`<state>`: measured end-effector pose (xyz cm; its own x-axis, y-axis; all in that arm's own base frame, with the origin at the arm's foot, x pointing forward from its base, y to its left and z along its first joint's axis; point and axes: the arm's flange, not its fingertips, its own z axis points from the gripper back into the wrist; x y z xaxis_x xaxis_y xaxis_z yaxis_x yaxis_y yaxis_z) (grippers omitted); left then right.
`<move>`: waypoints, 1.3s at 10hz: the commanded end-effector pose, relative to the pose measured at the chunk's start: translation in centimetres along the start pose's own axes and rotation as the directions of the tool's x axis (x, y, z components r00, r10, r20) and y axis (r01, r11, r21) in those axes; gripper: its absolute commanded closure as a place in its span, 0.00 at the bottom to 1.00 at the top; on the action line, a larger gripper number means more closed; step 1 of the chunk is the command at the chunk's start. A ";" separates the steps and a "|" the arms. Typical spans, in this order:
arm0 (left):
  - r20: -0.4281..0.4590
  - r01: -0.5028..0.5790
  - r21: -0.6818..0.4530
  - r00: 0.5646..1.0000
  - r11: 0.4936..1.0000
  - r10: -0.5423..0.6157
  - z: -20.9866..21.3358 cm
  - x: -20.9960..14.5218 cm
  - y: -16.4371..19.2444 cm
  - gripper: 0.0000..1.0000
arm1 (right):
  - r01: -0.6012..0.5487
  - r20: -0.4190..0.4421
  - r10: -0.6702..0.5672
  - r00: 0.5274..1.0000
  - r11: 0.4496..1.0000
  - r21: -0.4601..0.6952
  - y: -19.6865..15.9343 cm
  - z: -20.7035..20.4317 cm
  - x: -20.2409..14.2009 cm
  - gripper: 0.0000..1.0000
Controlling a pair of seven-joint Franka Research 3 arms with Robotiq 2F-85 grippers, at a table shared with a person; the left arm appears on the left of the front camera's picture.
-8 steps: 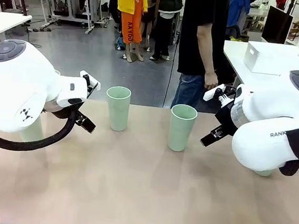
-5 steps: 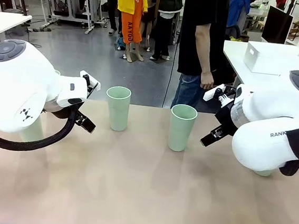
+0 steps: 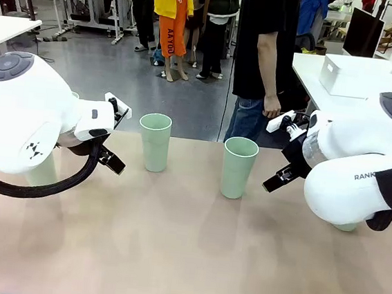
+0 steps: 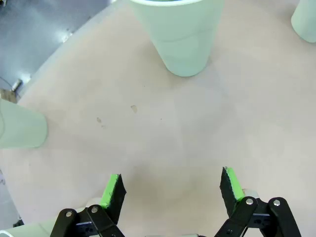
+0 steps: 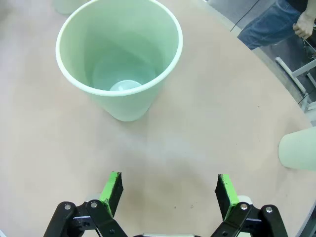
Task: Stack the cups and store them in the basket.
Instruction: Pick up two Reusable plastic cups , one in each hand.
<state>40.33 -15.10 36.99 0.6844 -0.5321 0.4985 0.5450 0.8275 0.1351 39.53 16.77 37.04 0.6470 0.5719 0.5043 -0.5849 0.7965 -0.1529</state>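
1. down at the bottom edge of its wrist view, your right gripper (image 5: 169,190) is spread wide. the green pads are bare, nothing sits between them, and it hangs over the table (image 5: 207,128).
2. your left gripper (image 4: 172,187) is the same, released and empty, with bare table ahead of it.
3. just beyond the right gripper, upper left of that view, stands the near cup (image 5: 121,54), upright with its mouth showing. i'd take this one first. centre the jaws on it, grip the narrower lower wall, and close gently so it neither tips nor squashes.
4. for the left, the top cup (image 4: 175,34) stands at top centre, well ahead. a side cup (image 4: 19,129) sits at the left edge.
5. once you're holding it, lift clear and lower it straight into another cup.
6. at the far side, a person (image 3: 261,42) stands at the table edge, so keep your swing short.
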 end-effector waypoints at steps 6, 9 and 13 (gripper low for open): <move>0.016 0.129 -0.110 0.992 0.986 -0.128 8.1 3.6 3.0 0.00 | 0.048 0.116 -0.044 0.992 0.998 -0.028 -3.8 9.3 2.9 0.00; 0.114 0.279 -0.242 0.959 0.929 -0.259 13.5 2.4 9.7 0.00 | -0.077 0.194 0.056 0.979 0.992 0.104 -9.6 15.6 0.4 0.00; 0.314 0.441 -0.416 0.890 0.795 -0.329 16.9 -3.8 17.6 0.00 | -0.277 0.305 0.197 0.932 0.929 0.246 -18.7 18.7 -5.9 0.00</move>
<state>38.97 3.12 52.05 0.2922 -0.6995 0.6522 0.9148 0.4032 0.0225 36.72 -3.09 52.47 0.3835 0.6098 0.6936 -0.7961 0.5990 -0.0864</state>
